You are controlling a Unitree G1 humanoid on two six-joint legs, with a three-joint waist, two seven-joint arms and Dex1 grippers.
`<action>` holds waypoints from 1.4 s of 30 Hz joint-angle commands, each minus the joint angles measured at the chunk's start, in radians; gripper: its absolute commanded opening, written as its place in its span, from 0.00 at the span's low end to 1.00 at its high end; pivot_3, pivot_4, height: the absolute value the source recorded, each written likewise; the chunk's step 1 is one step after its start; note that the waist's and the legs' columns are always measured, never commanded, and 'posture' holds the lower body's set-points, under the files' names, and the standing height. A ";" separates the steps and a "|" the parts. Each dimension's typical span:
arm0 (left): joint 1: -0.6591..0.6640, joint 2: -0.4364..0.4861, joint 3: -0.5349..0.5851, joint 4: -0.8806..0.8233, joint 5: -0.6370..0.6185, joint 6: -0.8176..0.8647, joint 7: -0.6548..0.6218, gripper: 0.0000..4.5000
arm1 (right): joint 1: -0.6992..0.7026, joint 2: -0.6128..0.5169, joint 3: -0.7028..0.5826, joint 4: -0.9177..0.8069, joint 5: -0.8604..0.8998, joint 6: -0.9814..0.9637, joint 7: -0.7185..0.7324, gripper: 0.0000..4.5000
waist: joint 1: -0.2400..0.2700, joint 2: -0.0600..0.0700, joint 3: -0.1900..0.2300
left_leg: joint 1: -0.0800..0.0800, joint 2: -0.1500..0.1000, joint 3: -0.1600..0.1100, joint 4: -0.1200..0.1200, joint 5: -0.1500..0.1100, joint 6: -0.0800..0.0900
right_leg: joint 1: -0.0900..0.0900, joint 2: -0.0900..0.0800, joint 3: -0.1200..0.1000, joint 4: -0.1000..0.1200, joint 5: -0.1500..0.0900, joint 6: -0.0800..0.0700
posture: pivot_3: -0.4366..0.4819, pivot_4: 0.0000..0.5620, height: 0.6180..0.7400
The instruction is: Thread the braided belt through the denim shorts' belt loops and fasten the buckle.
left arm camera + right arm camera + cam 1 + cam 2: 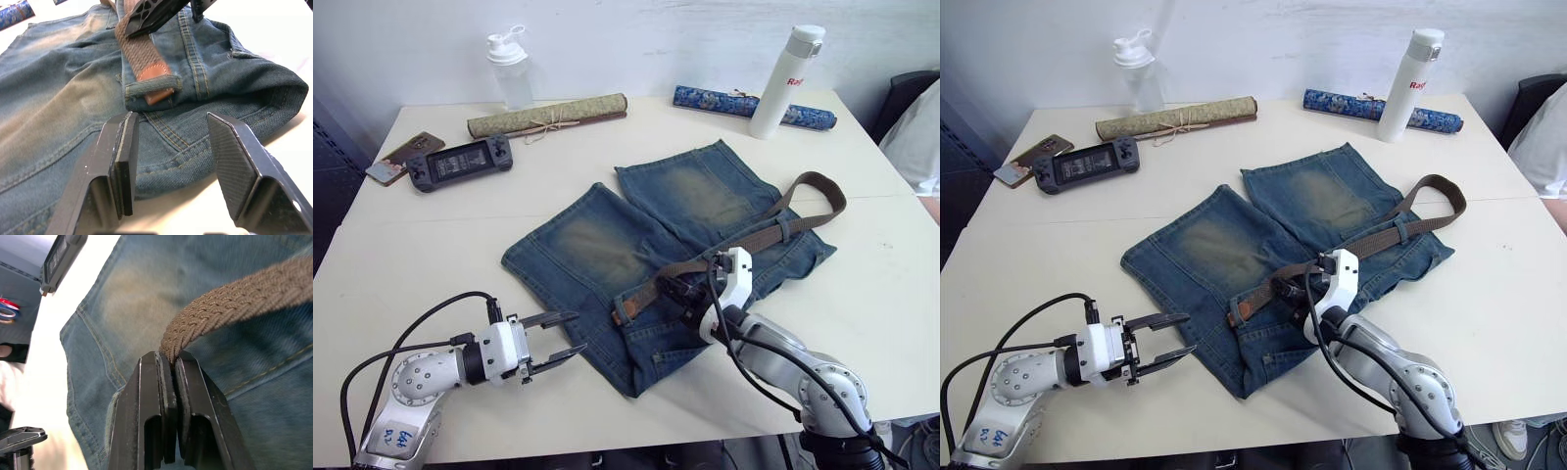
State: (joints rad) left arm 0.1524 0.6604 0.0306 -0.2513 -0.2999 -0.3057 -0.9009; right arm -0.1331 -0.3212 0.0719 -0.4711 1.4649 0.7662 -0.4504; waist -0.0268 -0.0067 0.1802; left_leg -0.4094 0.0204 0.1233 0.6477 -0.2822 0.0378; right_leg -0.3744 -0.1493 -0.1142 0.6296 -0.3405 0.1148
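Blue faded denim shorts (pixel 636 245) at table (pixel 431 245) centre, brown braided belt (pixel 744 240) across waistband, tan tip under belt loop (pixel 151 88), right gripper (pixel 168 363) pinching belt, left gripper (pixel 558 340) part open near front edge.

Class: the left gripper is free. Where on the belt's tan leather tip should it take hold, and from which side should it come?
Probably the tan leather tip poking out under the belt loop, approached from the left gripper's side, fingers pinching the flat faces. The braided belt is lifted off the denim shorts where the right gripper clamps it further back.

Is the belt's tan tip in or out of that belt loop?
In: the braided belt has its tan tip poking out beneath the belt loop.
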 commanded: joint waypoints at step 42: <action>-0.302 0.008 -0.134 0.226 0.555 -0.466 0.282 0.28 | -0.078 0.140 -0.033 0.186 0.276 0.049 -0.041 0.00 | -0.002 -0.001 -0.001 | 0.000 0.001 0.001 0.000 0.000 0.000 | -0.001 0.000 -0.002 0.005 0.000 0.000 | 0.48 0.27 0.82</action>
State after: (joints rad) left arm -0.1461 0.6532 -0.0996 0.0106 0.2662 -0.7634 -0.6303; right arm -0.2098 -0.1884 0.0321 -0.2620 1.7167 0.8090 -0.4969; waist -0.0290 -0.0078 0.1796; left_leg -0.4095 0.0219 0.1245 0.6476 -0.2826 0.0376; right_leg -0.3756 -0.1494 -0.1157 0.6350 -0.3406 0.1147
